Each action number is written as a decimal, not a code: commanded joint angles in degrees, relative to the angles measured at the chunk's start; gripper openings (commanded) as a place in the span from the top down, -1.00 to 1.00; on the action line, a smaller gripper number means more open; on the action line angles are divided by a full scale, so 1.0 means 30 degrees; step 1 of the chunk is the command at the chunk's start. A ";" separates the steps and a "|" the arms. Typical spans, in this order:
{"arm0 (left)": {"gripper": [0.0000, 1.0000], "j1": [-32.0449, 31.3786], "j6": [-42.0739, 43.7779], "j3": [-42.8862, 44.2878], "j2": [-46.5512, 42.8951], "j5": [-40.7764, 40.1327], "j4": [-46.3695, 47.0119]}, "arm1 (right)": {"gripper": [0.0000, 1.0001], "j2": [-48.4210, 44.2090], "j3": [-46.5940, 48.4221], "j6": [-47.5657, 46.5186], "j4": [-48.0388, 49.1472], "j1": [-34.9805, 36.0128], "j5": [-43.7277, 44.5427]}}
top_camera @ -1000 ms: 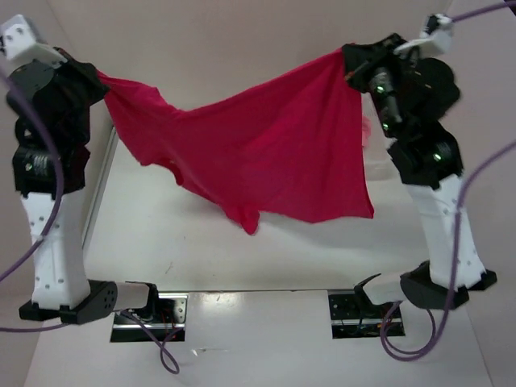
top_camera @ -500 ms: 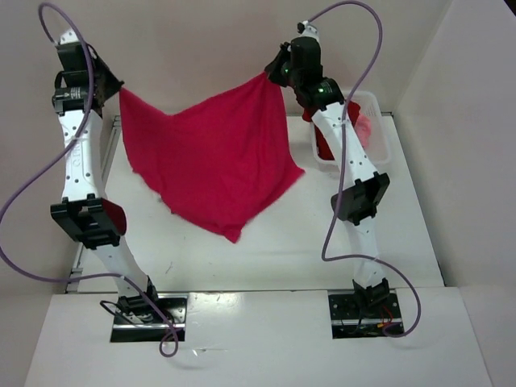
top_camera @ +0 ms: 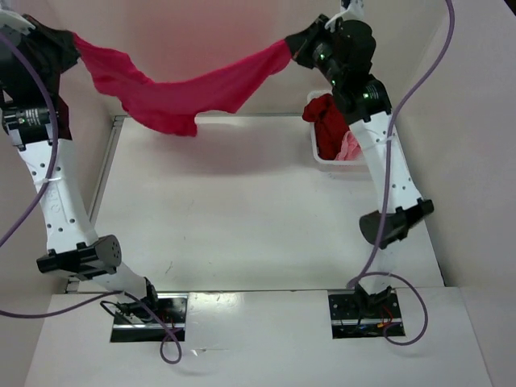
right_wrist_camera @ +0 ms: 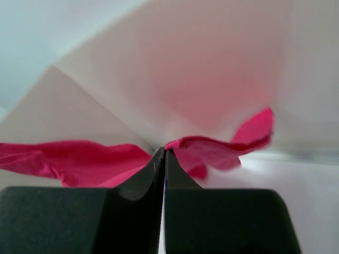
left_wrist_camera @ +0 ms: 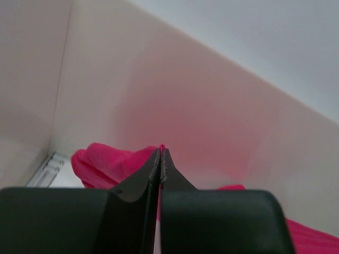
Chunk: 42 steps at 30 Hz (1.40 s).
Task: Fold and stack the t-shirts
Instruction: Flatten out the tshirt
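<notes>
Hanging in a slack, bunched swag above the far edge of the table (top_camera: 242, 218), the crimson-pink t-shirt (top_camera: 181, 93) appeared light, limp and without any stiffness of its own. The left gripper (left_wrist_camera: 160, 153) was clenched on its left end and the right gripper (right_wrist_camera: 164, 153) on its right end, jaws pressed together over thin fabric. Holds at opposite corners would probably control it best, since a mid-panel hold would let it bunch; the dark red t-shirt (top_camera: 322, 117) and light pink t-shirt (top_camera: 351, 147) lay heaped in the basket (top_camera: 334, 164) at far right.

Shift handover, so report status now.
Left gripper, right gripper: shut on crimson-pink shirt. Shirt slung between them, airborne. Basket aside, nothing blocking.
</notes>
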 commanded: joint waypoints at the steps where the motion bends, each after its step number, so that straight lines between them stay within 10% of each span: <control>1: 0.98 -0.0091 0.1421 -0.3180 -0.0742 -0.0349 -0.0149 | 0.99 -0.2009 -0.6484 -0.0307 0.1370 -0.0642 -0.0516; 10: 0.98 -0.0647 0.0697 -2.1237 -0.9472 -0.2110 -0.1411 | 0.99 -0.7958 -2.3750 0.0863 0.3049 -0.0850 -0.0868; 16: 0.98 -0.0648 -0.1736 -2.6738 -1.1177 0.1725 -0.1852 | 0.99 -0.9574 -2.9323 0.1947 0.3052 -0.1700 -0.1454; 29: 1.00 -0.2783 0.0283 -2.5045 -1.1206 -0.0874 -0.9172 | 0.99 -1.5784 -3.2988 0.2740 -0.1426 -0.3340 -0.2974; 42: 0.97 -0.3050 0.0080 -2.1500 -0.9885 -0.3809 -0.8442 | 0.99 -1.1045 -2.9741 0.1744 0.0533 -0.3340 -0.2684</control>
